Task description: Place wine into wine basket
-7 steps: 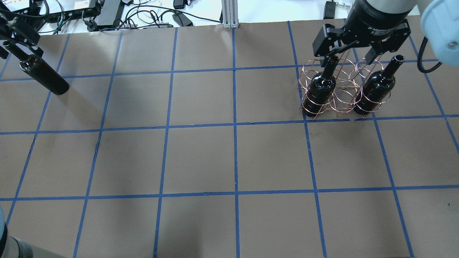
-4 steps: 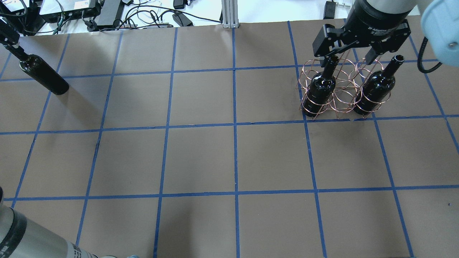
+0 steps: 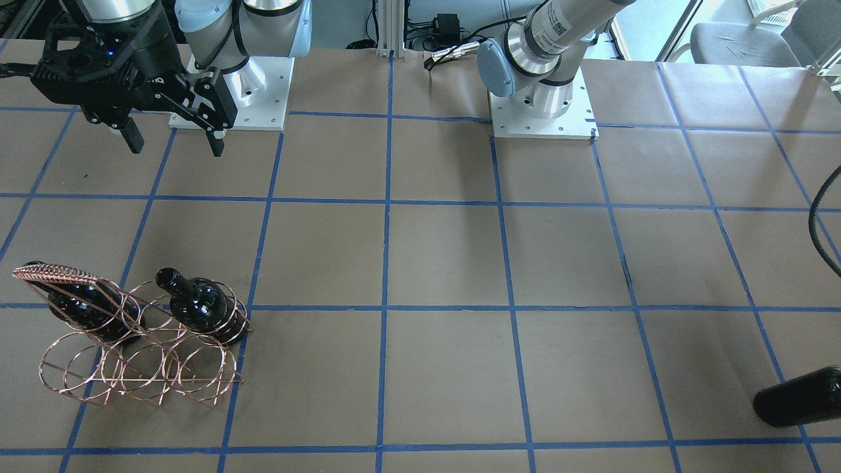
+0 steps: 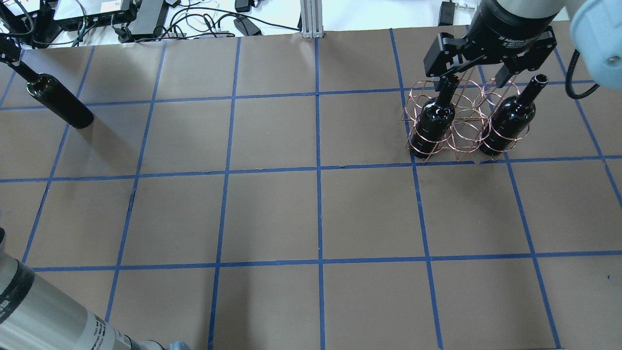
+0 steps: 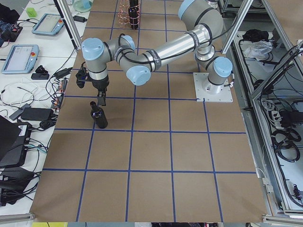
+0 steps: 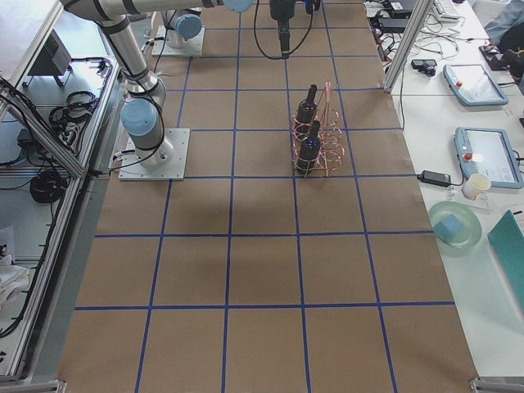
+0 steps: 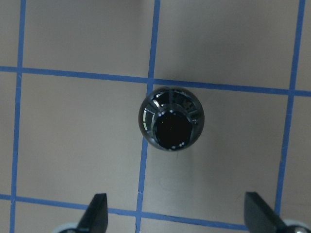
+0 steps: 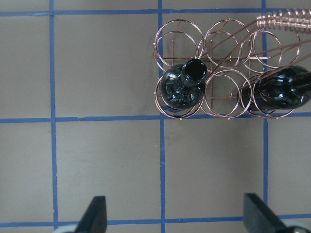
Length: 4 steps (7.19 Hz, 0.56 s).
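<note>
A glossy black wine bottle (image 4: 59,103) stands alone on the table at the far left, apart from the basket. It also shows in the front view (image 3: 798,397) and the left side view (image 5: 99,117). My left gripper (image 7: 177,213) is open and hangs above this bottle (image 7: 171,124) without touching it. The copper wire wine basket (image 4: 459,129) stands at the far right with two identical bottles (image 4: 435,119) (image 4: 510,119) upright in its outer rings. My right gripper (image 4: 478,73) is open and empty above the basket (image 8: 218,68).
The table is brown paper with a blue tape grid (image 4: 318,170). Cables and boxes (image 4: 146,19) lie beyond the far edge. The left arm's forearm (image 4: 43,316) crosses the near left corner. The basket's coiled handle (image 3: 52,270) rises over one bottle.
My left gripper has moved sideways and a little down to above the lone bottle, out of the overhead view. The bottle stays standing. The left forearm has swung into the near left corner. The right arm is still.
</note>
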Motion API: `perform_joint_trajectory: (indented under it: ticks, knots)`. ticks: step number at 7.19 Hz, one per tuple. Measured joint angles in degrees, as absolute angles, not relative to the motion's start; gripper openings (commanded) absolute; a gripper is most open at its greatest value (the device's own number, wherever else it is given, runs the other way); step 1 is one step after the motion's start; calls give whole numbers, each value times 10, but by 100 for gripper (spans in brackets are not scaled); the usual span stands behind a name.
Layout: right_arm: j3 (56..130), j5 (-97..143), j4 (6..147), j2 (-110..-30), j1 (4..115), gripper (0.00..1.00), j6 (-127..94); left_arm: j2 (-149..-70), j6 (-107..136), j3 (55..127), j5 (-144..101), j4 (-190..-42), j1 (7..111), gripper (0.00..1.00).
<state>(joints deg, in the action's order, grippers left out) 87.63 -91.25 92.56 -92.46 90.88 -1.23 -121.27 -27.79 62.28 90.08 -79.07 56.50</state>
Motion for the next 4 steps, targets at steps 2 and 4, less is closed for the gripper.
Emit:
perform_joint_trajectory:
  ticks: [2, 4]
  knots:
    - [876, -912, 926, -925, 909, 100, -12, -1236, -277, 611, 890, -768, 564, 100]
    - [876, -912, 925, -925, 909, 100, -12, -1247, -273, 608, 873, -756, 563, 98]
